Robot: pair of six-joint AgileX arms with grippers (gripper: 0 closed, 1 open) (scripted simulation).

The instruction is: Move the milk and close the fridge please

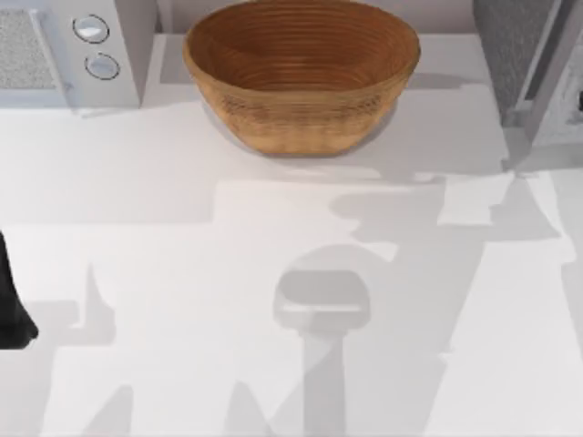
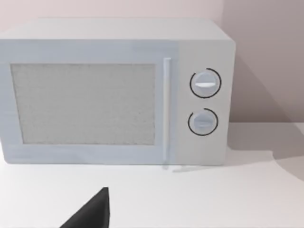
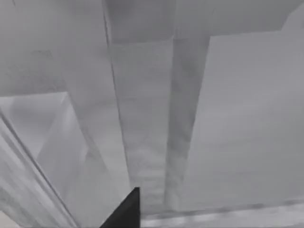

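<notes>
**Fridge at far right; right arm is close to it**

You find the fridge at the table's far right corner, its door ajar. Your right gripper's dark fingertip faces its grey panels close up; the left arm sits far left, facing the microwave. Neither gripper's state can be told. No milk is visible.
</notes>
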